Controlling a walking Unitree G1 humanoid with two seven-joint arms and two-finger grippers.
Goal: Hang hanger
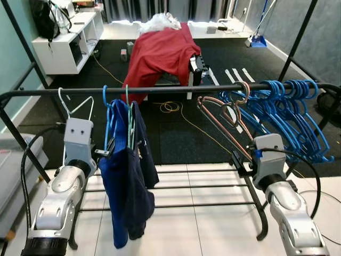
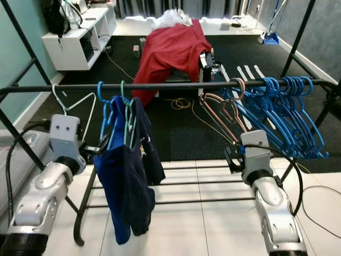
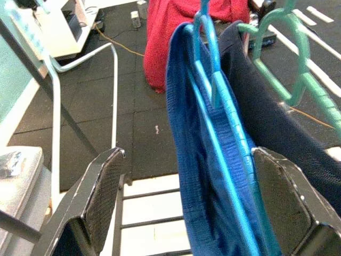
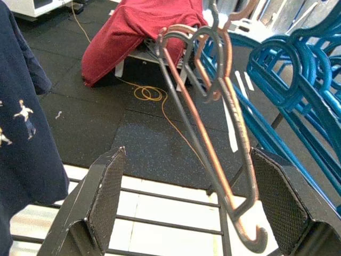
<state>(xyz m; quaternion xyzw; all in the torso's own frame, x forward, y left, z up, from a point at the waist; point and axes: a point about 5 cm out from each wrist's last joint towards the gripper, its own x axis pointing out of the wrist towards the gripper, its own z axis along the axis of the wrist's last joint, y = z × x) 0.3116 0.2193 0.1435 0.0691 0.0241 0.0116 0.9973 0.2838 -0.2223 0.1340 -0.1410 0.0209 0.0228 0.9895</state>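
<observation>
Now a black clothes rail [image 1: 176, 88] crosses in front of the robot, and both arms reach up toward it. The left gripper [image 3: 186, 208] has its jaws spread wide on either side of a blue hanger [image 1: 109, 120] carrying a dark blue garment [image 1: 128, 176]; nothing is pinched. That hanger already hooks over the rail, its long axis slanting down toward the robot, hook pointing up. A bare white hanger [image 1: 72, 106] hangs just beside it. The right gripper [image 4: 186, 208] also has its jaws spread, around 2 brown hangers [image 1: 224, 120] without gripping, probably to steady them. Their hooks sit on the rail too, bodies sloping down toward the gripper. A bunch of blue hangers [image 1: 290, 114] crowds the rail's right end.
</observation>
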